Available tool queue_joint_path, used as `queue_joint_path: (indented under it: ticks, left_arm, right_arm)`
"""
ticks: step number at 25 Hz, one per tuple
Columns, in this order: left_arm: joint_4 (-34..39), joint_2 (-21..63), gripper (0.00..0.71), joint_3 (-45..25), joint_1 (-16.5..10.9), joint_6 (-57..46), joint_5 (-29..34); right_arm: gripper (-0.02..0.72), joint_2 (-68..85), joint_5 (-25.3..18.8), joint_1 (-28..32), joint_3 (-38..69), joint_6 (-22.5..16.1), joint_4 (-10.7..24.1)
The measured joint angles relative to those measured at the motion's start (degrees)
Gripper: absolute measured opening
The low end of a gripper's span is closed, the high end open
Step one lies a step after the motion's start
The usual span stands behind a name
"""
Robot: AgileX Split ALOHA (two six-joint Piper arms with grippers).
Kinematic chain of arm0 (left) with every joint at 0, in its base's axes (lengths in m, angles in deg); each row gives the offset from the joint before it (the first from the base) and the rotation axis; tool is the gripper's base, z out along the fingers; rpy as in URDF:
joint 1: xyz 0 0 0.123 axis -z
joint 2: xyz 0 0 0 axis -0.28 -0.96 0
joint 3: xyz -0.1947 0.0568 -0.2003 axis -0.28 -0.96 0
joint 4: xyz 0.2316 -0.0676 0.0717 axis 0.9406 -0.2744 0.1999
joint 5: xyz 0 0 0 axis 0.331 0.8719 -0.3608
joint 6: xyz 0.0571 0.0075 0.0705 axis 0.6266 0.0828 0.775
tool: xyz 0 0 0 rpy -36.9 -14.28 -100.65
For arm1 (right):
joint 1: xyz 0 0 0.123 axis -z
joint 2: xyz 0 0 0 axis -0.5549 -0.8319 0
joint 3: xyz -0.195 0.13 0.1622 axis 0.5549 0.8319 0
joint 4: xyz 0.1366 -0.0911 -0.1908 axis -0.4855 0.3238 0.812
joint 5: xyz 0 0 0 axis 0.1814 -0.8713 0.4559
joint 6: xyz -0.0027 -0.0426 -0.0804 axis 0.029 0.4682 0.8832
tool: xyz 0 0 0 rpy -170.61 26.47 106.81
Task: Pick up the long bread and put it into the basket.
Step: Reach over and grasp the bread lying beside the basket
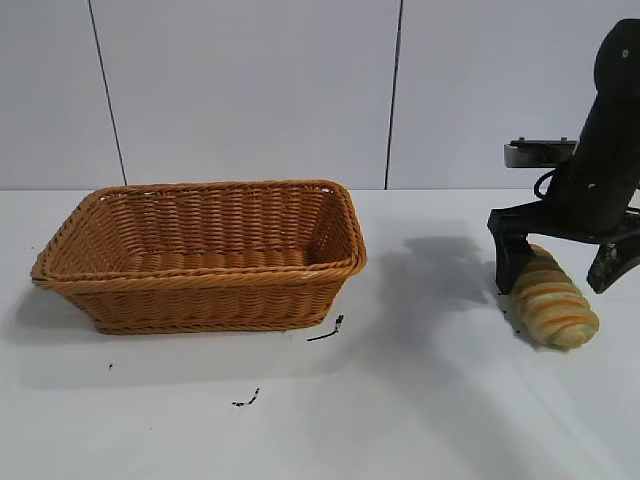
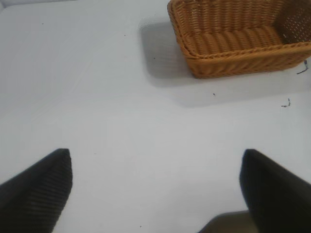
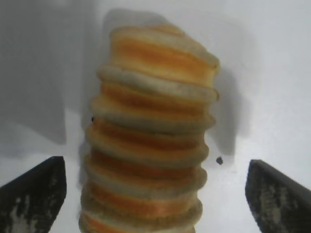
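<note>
The bread [image 1: 553, 307] lies on the tabletop [image 1: 420, 400] at the right, well apart from the basket [image 1: 200, 255] at the left. The right end effector [image 1: 560, 262] is down over the loaf's far end, spread wide, a finger [image 1: 510, 250] on each side and neither touching it. The left end effector [image 2: 155, 187] hangs wide open and empty above bare tabletop, with the basket farther off.

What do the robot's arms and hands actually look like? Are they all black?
Mostly. The right arm is matt black with a rounded top, a black box fixed to its side and a black cable looping beneath. Its right hand ends in two black wedge-shaped fingers, scuffed with pale marks. The left hand has similar dark wedge fingers with a fine ribbed texture.
</note>
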Motion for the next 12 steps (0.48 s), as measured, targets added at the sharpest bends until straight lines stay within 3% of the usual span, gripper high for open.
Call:
queue_joint_path:
  ticks: [3,9,12]
  left_arm:
    - [0.0,0.0,0.696,0.0,0.0,0.0,0.0]
    - [0.0,0.0,0.696,0.0,0.0,0.0,0.0]
    - [0.0,0.0,0.696,0.0,0.0,0.0,0.0]
  right_arm:
    - [0.617,-0.1,0.0,0.0,0.0,0.1,0.0]
    - [0.250,-0.1,-0.2,0.0,0.0,0.1,-0.1]
    - [0.176,0.1,-0.8,0.0,-0.1,0.1,-0.2]
